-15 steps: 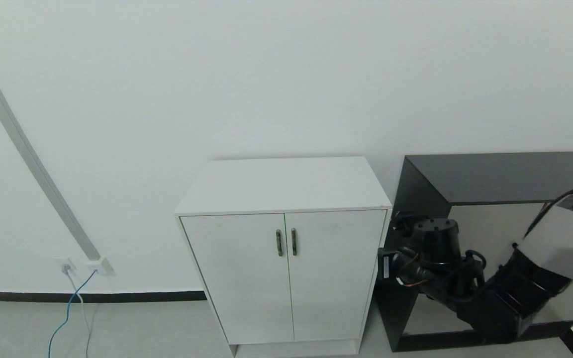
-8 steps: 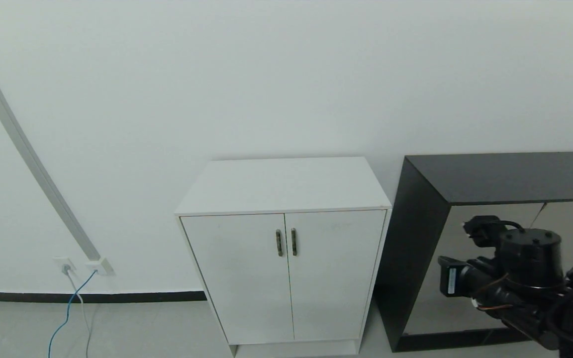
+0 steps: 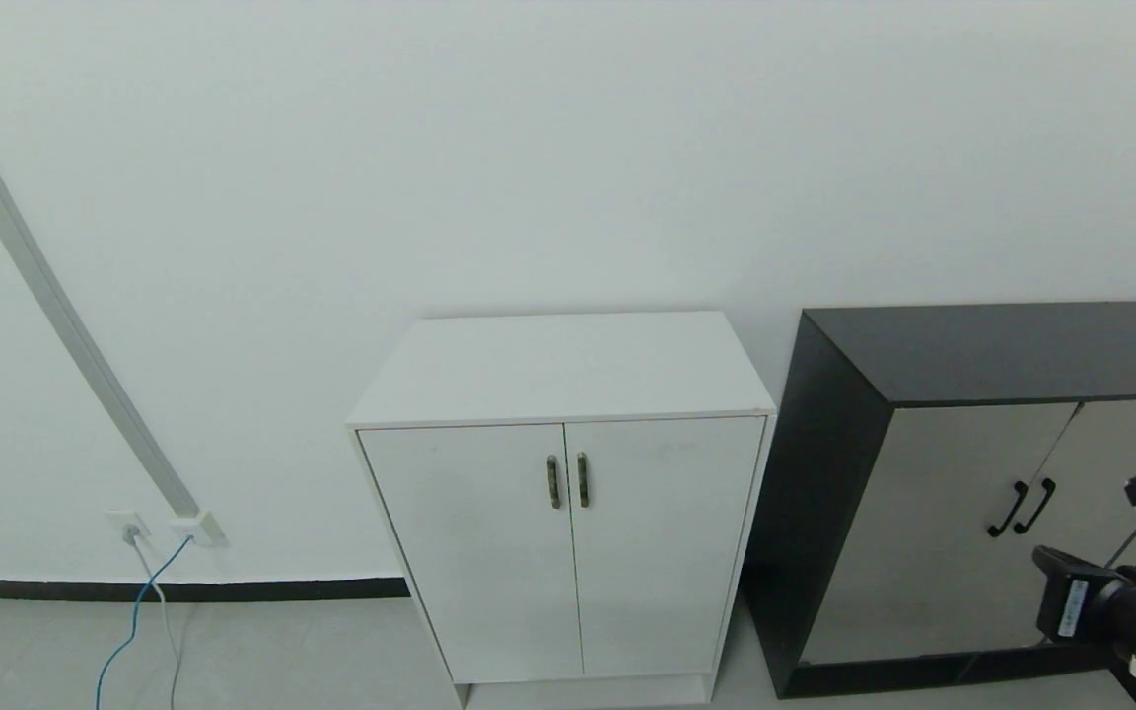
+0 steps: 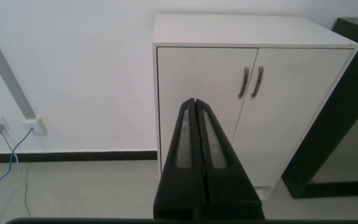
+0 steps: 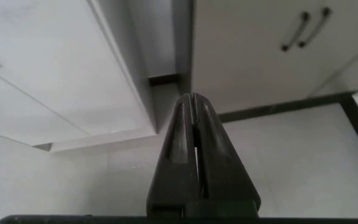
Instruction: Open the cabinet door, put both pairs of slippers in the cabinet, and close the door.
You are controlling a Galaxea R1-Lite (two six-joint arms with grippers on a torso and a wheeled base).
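White two-door cabinet [image 3: 563, 370] standing on the floor [image 5: 278, 162] against a plain wall, just beside a black cabinet [image 3: 1002, 350] on the robot's right. Both doors, the left door [image 3: 474, 552] and the right door [image 3: 662, 542], lie shut and flush, so the interior is hidden. Two slim vertical bar handles, the left handle [image 3: 553, 481] and the right handle [image 3: 583, 479], sit side by side at the centre seam in the upper half of the doors. The left gripper [image 4: 195, 102] hangs well apart from the cabinet front with its fingers pressed together and nothing between them. The right gripper [image 5: 193, 96] hangs low over the floor near the foot of the two cabinets, its fingers likewise closed and empty. Each door appears to be a stiff, light board panel that would swing on hinges at its outer edge. The handle looks like smooth metal and may slip, so the best hold is probably mid-length on the bar, with the fingers first spread to straddle it and the pull following the door's arc. No print is legible on the cabinet; a small white label [image 3: 1076, 597] on the right arm is too small to read. A wall socket [image 3: 129, 523] with cables [image 3: 134, 621] lies well to the left.
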